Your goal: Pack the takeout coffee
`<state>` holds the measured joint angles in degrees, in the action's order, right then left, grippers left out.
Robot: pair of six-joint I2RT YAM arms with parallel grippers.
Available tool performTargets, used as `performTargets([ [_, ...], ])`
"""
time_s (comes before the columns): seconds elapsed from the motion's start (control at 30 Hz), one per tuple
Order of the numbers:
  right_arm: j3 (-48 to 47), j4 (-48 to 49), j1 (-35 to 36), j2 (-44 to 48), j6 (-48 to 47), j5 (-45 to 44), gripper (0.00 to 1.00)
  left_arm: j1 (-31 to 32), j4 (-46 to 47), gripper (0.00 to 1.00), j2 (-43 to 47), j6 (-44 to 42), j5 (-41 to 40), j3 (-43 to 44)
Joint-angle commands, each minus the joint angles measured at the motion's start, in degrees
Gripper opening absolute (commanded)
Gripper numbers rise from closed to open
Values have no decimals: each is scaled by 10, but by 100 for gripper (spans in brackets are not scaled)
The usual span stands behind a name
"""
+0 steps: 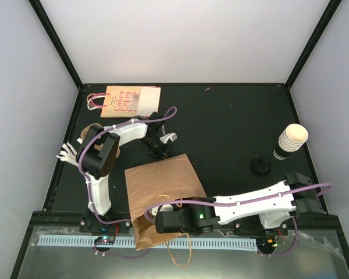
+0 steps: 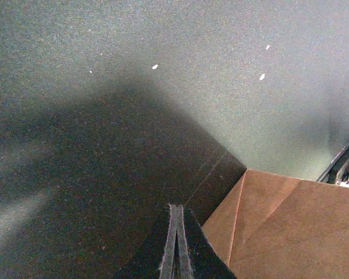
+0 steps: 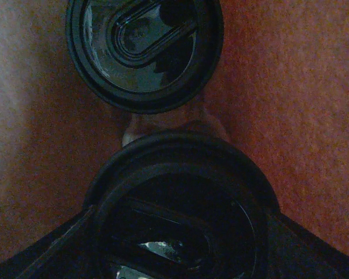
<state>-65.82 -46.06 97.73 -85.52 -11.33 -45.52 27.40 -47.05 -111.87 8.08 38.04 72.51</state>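
Two black lids fill my right wrist view, and the nearer one belongs to the takeout coffee (image 3: 174, 174) I am handling. It sits inside the brown paper bag (image 1: 163, 180), just behind a second lidded cup (image 3: 144, 46) that lies deeper in. The right gripper (image 3: 178, 218) is well spread, with a finger on each side of the cup under the lid rim, and I judge it to be clamped on the cup. I cannot see the contact itself because the lid hides it. The cup is thin paper, so I expect it to be light if empty and sloshy if filled, and easy to dent. The lid looks press-fit and could pop off under a squeeze. The best place to hold it seems to be the upper wall just under the lid, with a gentle grip. The bag lies flat on the table (image 1: 232, 116), left of the middle, with its mouth at the near edge where my right arm enters. The left gripper (image 2: 177, 244) is fully closed and holds nothing, hovering just beyond the bag's far end. A stack of lidless cups (image 1: 292, 139) and a loose black lid (image 1: 260, 166) stand near the right edge, and a printed bag (image 1: 125, 102) lies in the far-left corner.
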Motion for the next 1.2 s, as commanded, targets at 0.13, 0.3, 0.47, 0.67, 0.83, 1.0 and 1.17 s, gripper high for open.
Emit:
performTargets([
  [0.13, -3, 13, -17, 31, -22, 26, 52, 6, -12, 9, 3, -12, 27, 7],
  [0.3, -35, -34, -38, 36, -7, 72, 52, 4, -37, 55, 13, -14, -1, 52],
  [0.47, -52, -63, -48, 38, 1, 90, 52, -14, -90, 82, 30, -21, -37, 138],
  [0.67, -53, -74, -57, 42, 3, 103, 52, -33, -154, 99, 62, -30, -91, 233],
  [0.83, -53, -80, -64, 45, 2, 114, 52, -42, -164, 99, 158, -28, -138, 247],
  [1.0, -52, -84, -71, 49, -1, 123, 52, -43, -132, 99, 312, -28, -156, 199],
  [1.17, -51, -91, -78, 52, -2, 134, 52, -43, -56, 97, 500, -35, -136, 81],
])
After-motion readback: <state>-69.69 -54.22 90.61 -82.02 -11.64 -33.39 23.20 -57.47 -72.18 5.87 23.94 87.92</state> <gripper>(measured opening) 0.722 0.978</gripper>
